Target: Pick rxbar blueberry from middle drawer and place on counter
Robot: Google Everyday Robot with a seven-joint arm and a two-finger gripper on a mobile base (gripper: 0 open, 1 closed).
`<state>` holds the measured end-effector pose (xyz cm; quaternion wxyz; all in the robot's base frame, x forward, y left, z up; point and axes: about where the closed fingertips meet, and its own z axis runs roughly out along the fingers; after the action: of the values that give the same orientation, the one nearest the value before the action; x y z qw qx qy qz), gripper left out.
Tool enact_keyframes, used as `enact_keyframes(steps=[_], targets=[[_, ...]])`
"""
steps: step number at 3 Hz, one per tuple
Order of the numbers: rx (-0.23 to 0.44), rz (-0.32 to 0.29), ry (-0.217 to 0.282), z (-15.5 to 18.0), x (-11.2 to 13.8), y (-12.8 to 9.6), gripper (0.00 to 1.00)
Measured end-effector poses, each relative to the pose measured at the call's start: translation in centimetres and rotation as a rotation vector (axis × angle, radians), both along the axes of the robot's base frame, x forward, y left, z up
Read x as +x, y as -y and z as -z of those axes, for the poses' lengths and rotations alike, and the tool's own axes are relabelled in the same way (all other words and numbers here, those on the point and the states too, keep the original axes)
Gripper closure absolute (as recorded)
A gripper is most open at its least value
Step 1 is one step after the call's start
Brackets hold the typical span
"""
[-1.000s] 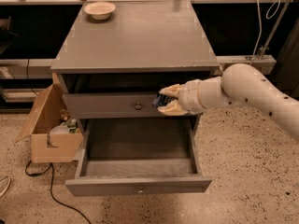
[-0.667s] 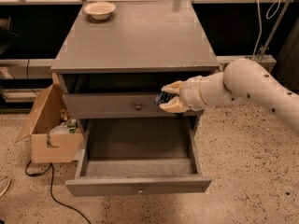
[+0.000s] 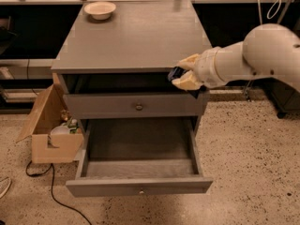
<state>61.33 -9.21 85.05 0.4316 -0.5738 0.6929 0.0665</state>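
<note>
Camera view:
- Claw [image 3: 182,74] is at the front right corner of the counter [image 3: 136,36], level with its front edge and in front of the dark gap under the top.
- Claw is closed on the bar [image 3: 174,72]. A dark blue end shows between the pale fingers [image 3: 188,62]. The wrapper print is too small to read.
- Bar is in the air, neither on the counter nor in the drawer.
- White arm [image 3: 255,53] comes in from the right.
- Drawer [image 3: 140,144] is pulled out wide below, grey inside, with a small pale knob on its front.
- Closed drawer front [image 3: 112,106] above it has a darker knob.
- Cream bowl [image 3: 100,9] sits at the back left of the counter.
- Open cardboard box [image 3: 49,146] stands on the floor left of the cabinet. Small items are inside, labels unreadable.
- Black cable [image 3: 54,196] lies beside it.
</note>
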Motion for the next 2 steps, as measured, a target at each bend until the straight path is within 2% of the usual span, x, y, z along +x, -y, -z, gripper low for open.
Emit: enact_keyframes(steps=[2], targets=[[-0.007,0.206,0.014,-5.3,6.5,3.8,1.00]])
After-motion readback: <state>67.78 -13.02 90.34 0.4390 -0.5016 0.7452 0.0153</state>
